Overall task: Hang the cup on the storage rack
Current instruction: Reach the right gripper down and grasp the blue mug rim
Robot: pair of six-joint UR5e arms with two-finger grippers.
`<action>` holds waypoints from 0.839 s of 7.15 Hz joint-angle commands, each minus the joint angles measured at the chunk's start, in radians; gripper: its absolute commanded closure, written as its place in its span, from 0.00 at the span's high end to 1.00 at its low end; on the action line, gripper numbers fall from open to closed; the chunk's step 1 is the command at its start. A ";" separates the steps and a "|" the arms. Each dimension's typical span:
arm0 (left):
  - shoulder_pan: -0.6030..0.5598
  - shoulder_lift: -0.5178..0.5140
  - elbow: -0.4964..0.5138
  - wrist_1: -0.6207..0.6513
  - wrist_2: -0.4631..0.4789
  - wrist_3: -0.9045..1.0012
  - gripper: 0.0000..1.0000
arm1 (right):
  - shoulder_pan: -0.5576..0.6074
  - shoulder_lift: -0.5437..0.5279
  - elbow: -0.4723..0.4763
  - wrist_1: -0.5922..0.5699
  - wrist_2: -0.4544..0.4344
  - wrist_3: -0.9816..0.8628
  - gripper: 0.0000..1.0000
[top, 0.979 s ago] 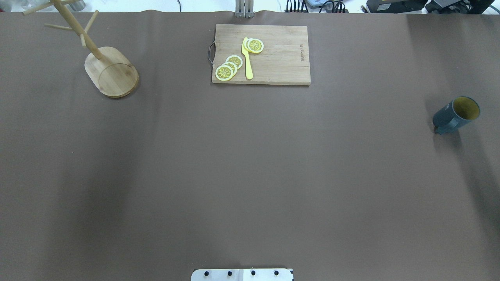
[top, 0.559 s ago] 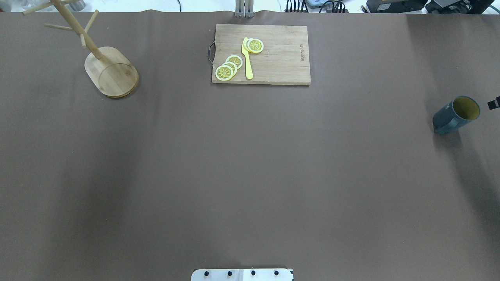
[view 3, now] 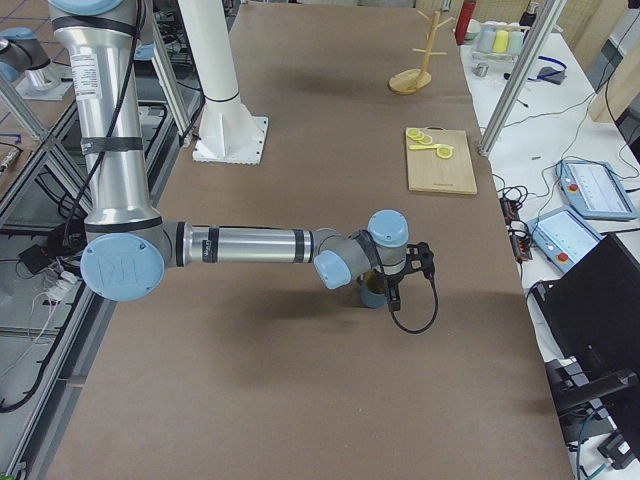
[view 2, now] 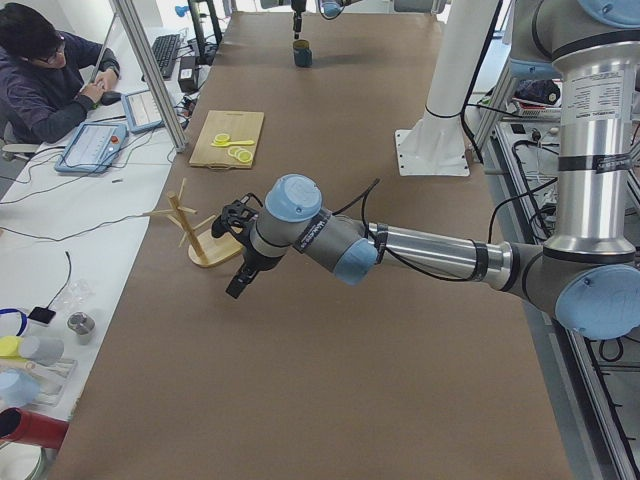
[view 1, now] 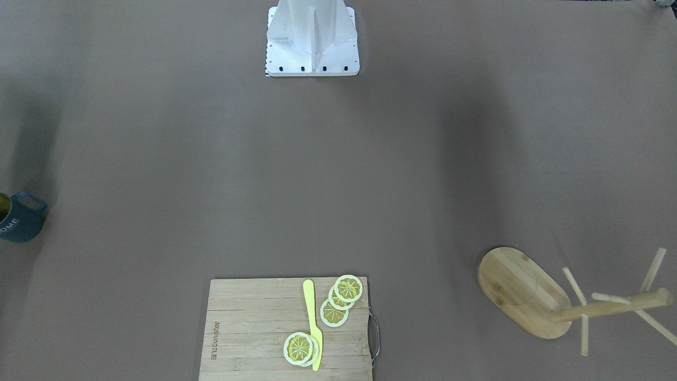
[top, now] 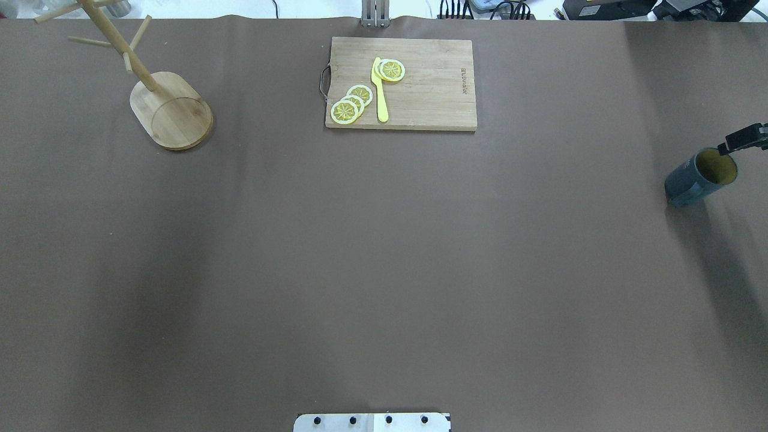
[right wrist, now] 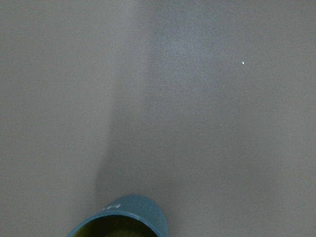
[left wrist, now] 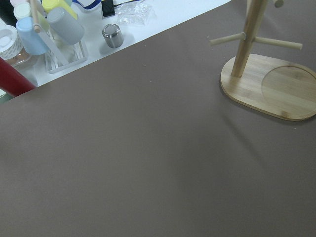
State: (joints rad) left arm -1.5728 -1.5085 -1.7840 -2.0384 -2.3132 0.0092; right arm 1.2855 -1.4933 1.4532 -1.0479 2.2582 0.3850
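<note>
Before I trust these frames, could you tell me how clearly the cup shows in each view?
Right wrist view: soft and low in contrast, the cup cropped at the bottom edge, with a faint shadow band above it. Overhead view: cup fairly sharp, with a long dark shadow trailing toward the near edge. Front-facing view: cup cut off by the left edge.

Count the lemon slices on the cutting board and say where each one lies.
5 lemon slices, all on the cutting board. In the overhead view, three overlap in a row left of the yellow knife; two overlap at its far end, on its right. The overlaps may hide more.
</note>
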 commanded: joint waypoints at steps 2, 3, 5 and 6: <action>0.000 -0.001 0.000 0.000 0.000 -0.002 0.99 | -0.034 -0.010 -0.008 0.038 -0.020 0.000 0.29; 0.000 -0.001 0.001 0.000 0.000 -0.002 0.99 | -0.034 -0.010 -0.004 0.046 -0.019 0.000 0.00; 0.000 -0.001 0.001 0.000 0.000 -0.002 0.99 | -0.034 -0.007 0.006 0.046 -0.017 0.000 0.00; 0.002 -0.001 0.001 0.000 0.000 -0.002 0.99 | -0.034 0.001 0.010 0.046 -0.012 0.002 0.00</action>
State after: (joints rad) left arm -1.5718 -1.5095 -1.7826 -2.0387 -2.3132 0.0077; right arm 1.2516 -1.4992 1.4574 -1.0025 2.2417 0.3854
